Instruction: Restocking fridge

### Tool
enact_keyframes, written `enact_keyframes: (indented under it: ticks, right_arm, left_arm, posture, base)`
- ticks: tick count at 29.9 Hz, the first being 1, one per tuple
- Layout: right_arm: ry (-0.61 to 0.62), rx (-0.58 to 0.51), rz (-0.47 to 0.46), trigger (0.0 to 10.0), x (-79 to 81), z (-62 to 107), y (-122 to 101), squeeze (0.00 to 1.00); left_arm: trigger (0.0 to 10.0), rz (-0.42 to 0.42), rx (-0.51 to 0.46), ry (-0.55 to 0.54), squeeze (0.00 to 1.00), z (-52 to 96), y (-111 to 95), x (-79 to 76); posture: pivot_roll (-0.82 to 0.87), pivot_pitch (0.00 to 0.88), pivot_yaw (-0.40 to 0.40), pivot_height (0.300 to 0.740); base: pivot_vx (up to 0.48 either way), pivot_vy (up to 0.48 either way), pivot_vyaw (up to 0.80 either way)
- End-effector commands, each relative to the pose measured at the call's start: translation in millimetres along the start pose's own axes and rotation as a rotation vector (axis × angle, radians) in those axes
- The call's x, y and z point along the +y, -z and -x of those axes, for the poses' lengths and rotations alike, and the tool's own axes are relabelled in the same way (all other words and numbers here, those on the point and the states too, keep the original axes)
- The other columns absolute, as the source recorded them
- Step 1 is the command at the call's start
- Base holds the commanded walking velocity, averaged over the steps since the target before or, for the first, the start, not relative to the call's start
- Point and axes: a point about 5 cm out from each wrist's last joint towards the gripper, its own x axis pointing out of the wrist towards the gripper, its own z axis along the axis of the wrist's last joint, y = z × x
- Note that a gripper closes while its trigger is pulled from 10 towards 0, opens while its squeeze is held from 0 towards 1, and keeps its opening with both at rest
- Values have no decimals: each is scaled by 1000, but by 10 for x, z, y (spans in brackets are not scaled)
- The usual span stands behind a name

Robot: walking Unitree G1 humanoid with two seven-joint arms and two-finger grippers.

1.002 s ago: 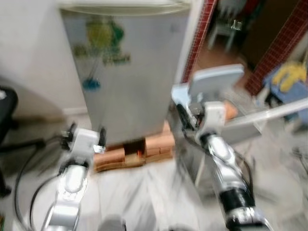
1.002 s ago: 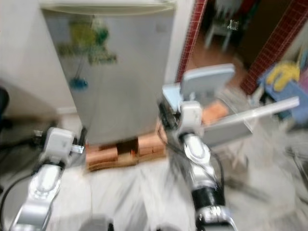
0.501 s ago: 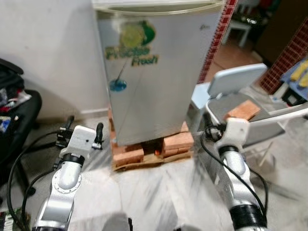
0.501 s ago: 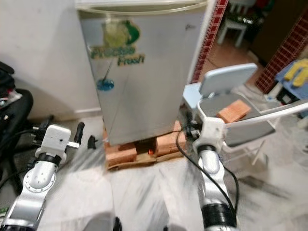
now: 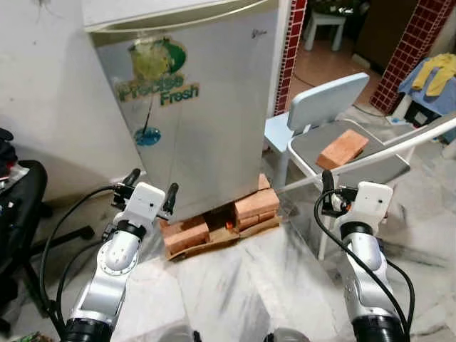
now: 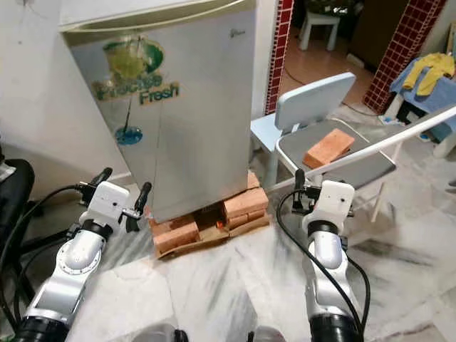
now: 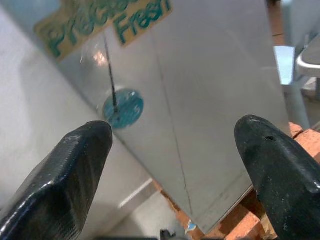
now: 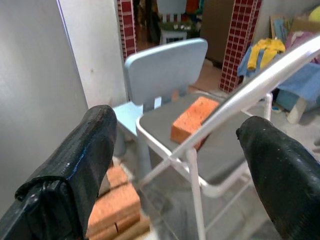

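A silver fridge [image 5: 206, 121] with a green "Precise Fresh" sticker stands ahead with its door closed, raised on red bricks [image 5: 214, 222]. My left gripper [image 5: 151, 187] is held low in front of the fridge's lower left corner, open and empty; in the left wrist view its two fingers [image 7: 75, 165] frame the door. My right gripper [image 8: 180, 125] is open and empty, held to the right of the fridge and pointing at a folding chair [image 5: 370, 169].
A loose red brick [image 5: 343, 147] lies on the grey folding chair's seat. A small light-blue chair [image 5: 324, 100] stands between it and the fridge. A black office chair [image 5: 14, 206] and cables [image 5: 50, 249] are at my left. Marble floor [image 5: 249, 285] lies in front.
The camera has swung and the picture has sharpened, so the whole scene has shifted. The left arm stays raised in much the same pose, while the right has shifted across and down a little, grippers still open.
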Motion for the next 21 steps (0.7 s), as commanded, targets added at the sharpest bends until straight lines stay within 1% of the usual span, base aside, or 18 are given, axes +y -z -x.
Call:
enact_keyframes:
  ticks: [1, 4, 6, 8, 9, 11, 13, 16, 21]
  right_arm:
    - [-21, 4, -4, 10000, 24, 23, -15, 0]
    - [-24, 44, -5, 10000, 75, 61, 99, 0]
    - [-28, 41, -9, 10000, 106, 51, 88, 0]
    - [-49, 31, -14, 10000, 158, 18, 61, 0]
    - [-57, 29, -15, 10000, 192, -28, 53, 0]
    - [-54, 33, -16, 10000, 194, -58, 50, 0]
    - [-48, 37, -21, 10000, 202, -93, 52, 0]
    - [-58, 36, -27, 10000, 233, -125, 36, 0]
    - [-82, 31, -16, 10000, 268, -175, 9, 0]
  left_arm:
    - [10000, 20, 25, -39, 0, 28, 46, 61]
    - [10000, 33, 50, -36, 0, 140, 111, 25]
    - [10000, 35, 60, -37, 0, 173, 132, 15]
    - [10000, 47, 77, -36, 0, 193, 170, -11]
    - [10000, 92, 90, -6, 0, 189, 183, -50]
    - [10000, 95, 79, 3, 0, 176, 159, -67]
    - [10000, 80, 72, -10, 0, 153, 157, -51]
    - [10000, 84, 77, -21, 0, 116, 166, -33]
    - [10000, 92, 57, -36, 0, 47, 93, -20]
  posture:
    - [30, 0, 42, 740]
    - [48, 0, 20, 740]
    - [51, 0, 19, 740]
    - [67, 0, 18, 740]
    - [78, 0, 12, 740]
    - [86, 0, 8, 740]
    - [90, 0, 3, 740]
    - [96, 0, -9, 740]
    - [105, 0, -24, 740]
  base:
    - [0, 0, 0]
    - [0, 0, 0]
    - [0, 141, 0]
    - [0, 442, 0]
    - [0, 480, 0]
    - [0, 480, 0]
    - [0, 480, 0]
    - [0, 480, 0]
    - [0, 480, 0]
